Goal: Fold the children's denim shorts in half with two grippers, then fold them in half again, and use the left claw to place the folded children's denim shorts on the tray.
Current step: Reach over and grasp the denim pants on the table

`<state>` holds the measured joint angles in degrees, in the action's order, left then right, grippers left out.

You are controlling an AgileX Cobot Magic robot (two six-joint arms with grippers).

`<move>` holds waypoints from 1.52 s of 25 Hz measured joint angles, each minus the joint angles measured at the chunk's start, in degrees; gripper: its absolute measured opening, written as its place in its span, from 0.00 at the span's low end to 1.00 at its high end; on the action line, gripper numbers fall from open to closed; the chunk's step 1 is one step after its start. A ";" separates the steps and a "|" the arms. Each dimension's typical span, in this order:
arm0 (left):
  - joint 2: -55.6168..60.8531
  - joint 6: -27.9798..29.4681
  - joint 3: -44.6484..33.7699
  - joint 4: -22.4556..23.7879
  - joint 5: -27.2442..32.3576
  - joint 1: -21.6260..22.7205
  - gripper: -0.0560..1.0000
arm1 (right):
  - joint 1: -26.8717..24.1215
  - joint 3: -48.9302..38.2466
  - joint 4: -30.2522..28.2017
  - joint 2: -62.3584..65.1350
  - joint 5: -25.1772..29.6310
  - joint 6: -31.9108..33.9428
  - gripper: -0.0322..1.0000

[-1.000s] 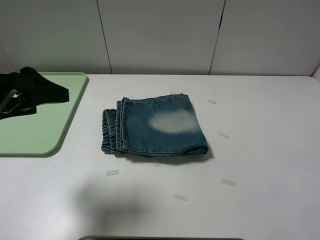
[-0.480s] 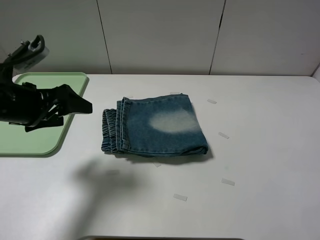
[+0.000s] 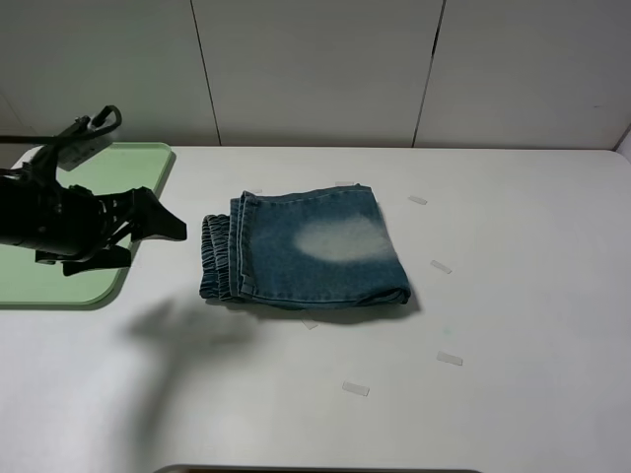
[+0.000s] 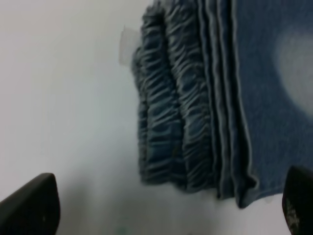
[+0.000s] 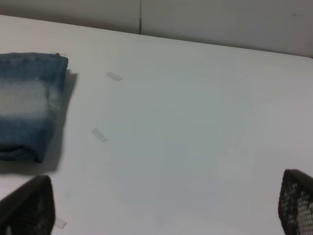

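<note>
The children's denim shorts [image 3: 308,246] lie in the middle of the white tabletop [image 3: 513,315], already folded into a compact packet with several layers, so both folds look finished and only the move to the tray seems to remain. The ruched waistband [image 3: 214,258] is at the left edge of the packet and faces the left claw [image 3: 156,229], which probably makes this stacked edge the natural place to take all layers together. The light-green tray [image 3: 99,276] sits at the left of the frame, well apart from the shorts, and the left arm hangs partly above it. The left claw points toward the waistband but is not touching it; there is a clear gap between them. Its jaws stand wide open and hold nothing, and in the left wrist view the 2 dark fingertips [image 4: 30,205] are spread at the lower corners with the waistband between them and farther ahead. The right gripper [image 5: 161,205] is not seen in the high view; in its wrist view its jaws are also spread wide and empty, above bare tabletop beside the right edge of the shorts. Small pieces of clear tape [image 3: 449,359] lie around the packet.
</note>
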<state>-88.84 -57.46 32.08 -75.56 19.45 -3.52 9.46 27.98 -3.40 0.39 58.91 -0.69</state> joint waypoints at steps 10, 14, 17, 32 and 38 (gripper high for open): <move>-11.43 -4.18 6.41 -4.18 1.45 -0.18 0.91 | 0.00 0.00 -0.07 0.00 0.00 0.00 0.70; -15.61 -8.91 9.26 -9.18 2.49 -2.23 0.91 | 0.00 0.00 -0.07 0.00 0.00 0.00 0.70; -18.45 -11.72 11.08 -13.07 2.85 -4.21 0.91 | 0.00 0.00 -0.07 0.00 0.00 0.00 0.70; -26.80 -14.65 16.30 -16.86 4.81 -10.16 0.87 | 0.00 0.00 -0.07 0.00 0.00 0.00 0.70; -28.44 -14.65 17.06 -17.12 4.99 -11.36 0.60 | 0.00 0.00 -0.07 0.00 0.00 0.00 0.70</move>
<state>-117.28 -72.11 49.14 -92.68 24.44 -14.89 9.46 27.98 -3.47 0.39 58.91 -0.69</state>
